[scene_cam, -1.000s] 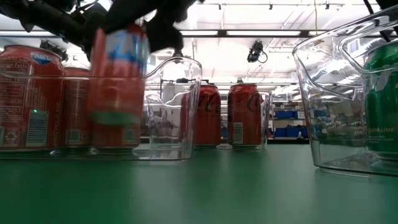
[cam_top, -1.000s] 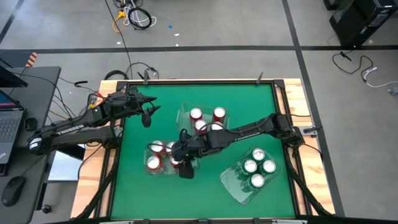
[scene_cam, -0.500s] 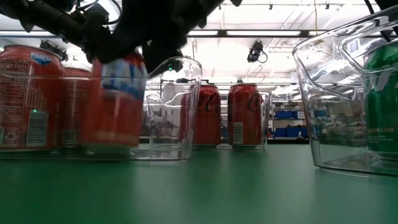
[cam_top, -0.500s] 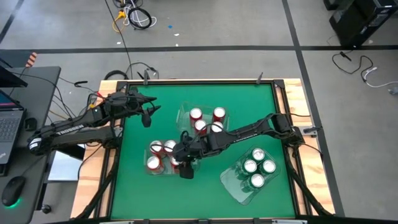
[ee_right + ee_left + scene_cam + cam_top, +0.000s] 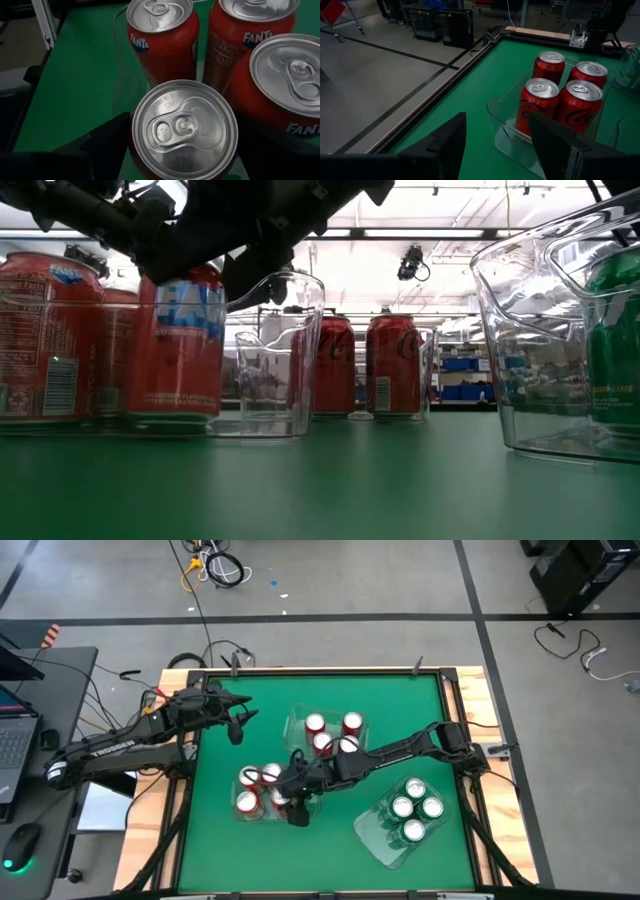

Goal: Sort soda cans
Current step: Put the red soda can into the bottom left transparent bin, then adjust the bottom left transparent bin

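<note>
A red soda can [image 5: 184,131] with a silver top stands in the clear bin [image 5: 243,812] at the table's near left, beside three other red cans [image 5: 160,35]. My right gripper [image 5: 297,802] reaches over this bin from the right and is opening around that can [image 5: 180,345]. My left gripper [image 5: 495,150] hangs open and empty above the far left of the table [image 5: 237,725]. Ahead of it, four red cans [image 5: 560,100] stand in a second clear bin [image 5: 296,723]. Several green cans [image 5: 410,810] stand in a third bin at the near right. My right gripper has the red can between its two fingers, which lie on opposite sides of the can's upper wall [image 5: 137,125] just below the rim. The fingers come slanting down from the table's right. The can stands upright with its base [image 5: 180,418] on the bin's floor.
The near-left bin's clear wall and curved handle [image 5: 285,350] rise just right of the can between my right gripper's fingers. Bare green table [image 5: 330,850] lies between that bin and the green-can bin [image 5: 560,330]. A raised frame [image 5: 320,670] borders the table.
My right gripper has come down with the red can into the near-left bin. The can, which hung a little above the bin's floor, now stands upright on it beside the other red cans.
</note>
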Robot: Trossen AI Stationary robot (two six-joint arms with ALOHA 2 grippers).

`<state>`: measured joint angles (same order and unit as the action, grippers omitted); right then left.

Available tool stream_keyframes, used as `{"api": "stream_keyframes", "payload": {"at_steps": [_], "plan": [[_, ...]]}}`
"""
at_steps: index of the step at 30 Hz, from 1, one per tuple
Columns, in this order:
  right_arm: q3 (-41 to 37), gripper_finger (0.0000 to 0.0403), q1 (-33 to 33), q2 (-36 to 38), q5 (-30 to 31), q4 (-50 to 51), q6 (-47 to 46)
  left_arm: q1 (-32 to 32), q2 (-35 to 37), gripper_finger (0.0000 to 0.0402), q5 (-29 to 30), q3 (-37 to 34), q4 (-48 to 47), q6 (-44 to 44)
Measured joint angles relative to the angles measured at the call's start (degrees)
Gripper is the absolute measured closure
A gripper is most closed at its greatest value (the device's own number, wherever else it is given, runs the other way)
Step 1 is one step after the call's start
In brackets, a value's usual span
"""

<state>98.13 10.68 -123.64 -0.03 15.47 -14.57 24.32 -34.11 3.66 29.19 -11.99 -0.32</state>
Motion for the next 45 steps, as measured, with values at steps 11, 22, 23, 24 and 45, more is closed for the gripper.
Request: {"api": "stream_keyframes", "payload": {"at_steps": [11, 22, 23, 24, 45], "plan": [[2.53, 0.0053, 0.42, -0.08, -1.32, -0.26, -0.32, 0.00, 0.00, 0.0183, -0.17, 0.00, -0.51, 0.02], [13.05, 0.0070, 2.13, -0.08, 0.32, 13.33, 7.93, 0.00, -0.02, 0.0183, -0.24, 0.00, -0.74, 0.13], [14.92, 0.0081, 2.36, -0.08, 0.73, 16.68, 8.15, 0.00, 0.00, 0.0183, -0.24, 0.00, -0.74, 0.17], [16.76, 0.0095, 2.63, -0.08, 1.32, 20.21, 8.17, 0.00, 0.00, 0.0183, -0.24, 0.00, -0.74, 0.19], [14.67, 0.0400, 3.47, -0.08, -0.06, 53.41, 10.25, -11.92, 0.07, 0.0262, -3.88, -0.07, 4.49, 10.77]]}}
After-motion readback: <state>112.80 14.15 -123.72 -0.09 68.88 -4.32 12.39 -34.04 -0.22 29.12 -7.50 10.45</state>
